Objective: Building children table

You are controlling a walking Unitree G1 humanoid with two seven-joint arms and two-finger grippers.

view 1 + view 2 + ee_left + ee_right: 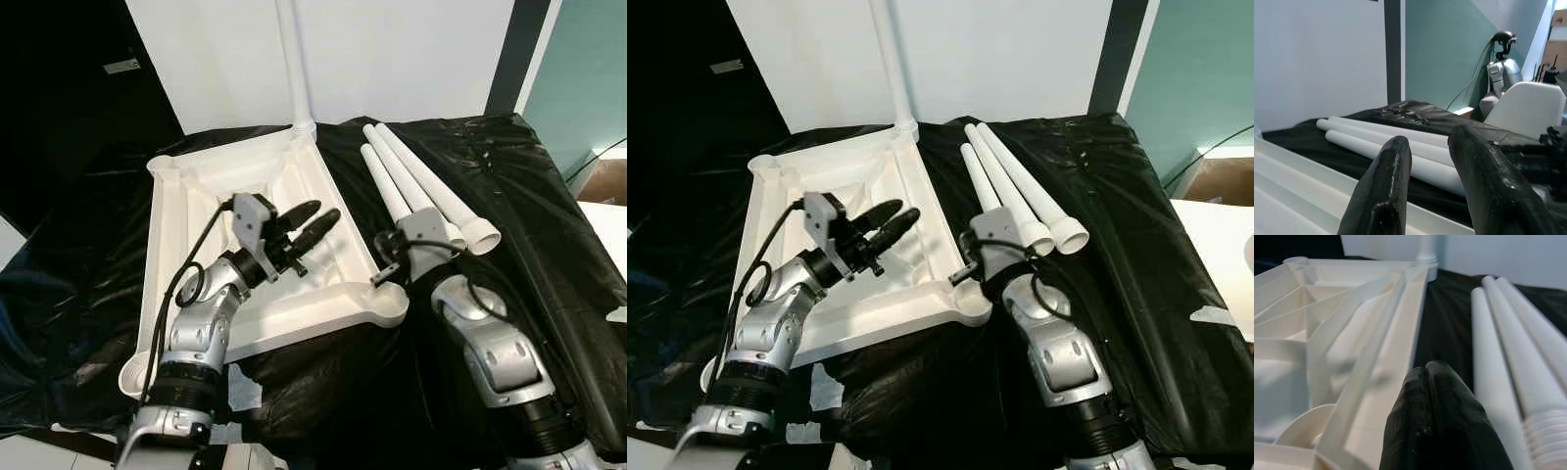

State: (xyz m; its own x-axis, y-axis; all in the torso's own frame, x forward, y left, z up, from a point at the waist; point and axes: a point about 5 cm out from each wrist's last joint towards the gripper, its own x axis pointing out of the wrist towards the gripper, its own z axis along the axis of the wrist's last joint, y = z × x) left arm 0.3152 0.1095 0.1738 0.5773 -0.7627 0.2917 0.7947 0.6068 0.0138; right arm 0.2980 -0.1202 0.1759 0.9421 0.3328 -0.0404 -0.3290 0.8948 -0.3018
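The white table top (333,186) lies upside down on a black sheet, ribs facing up. One white leg (292,59) stands upright in its far corner socket. Three loose white legs (416,181) lie side by side to the right of it. My left gripper (318,223) hovers over the middle of the table top, open and holding nothing, pointing toward the loose legs (1376,134). My right gripper (1426,377) is shut and empty. It hovers above the gap between the table top's right rim (1400,333) and the loose legs (1508,342), near the front right corner socket (392,299).
The black plastic sheet (529,196) covers the whole work surface and drapes off its edges. A white wall stands behind. White scraps (245,387) lie at the front edge. Another robot (1501,63) and a white chair (1528,103) stand off to the right.
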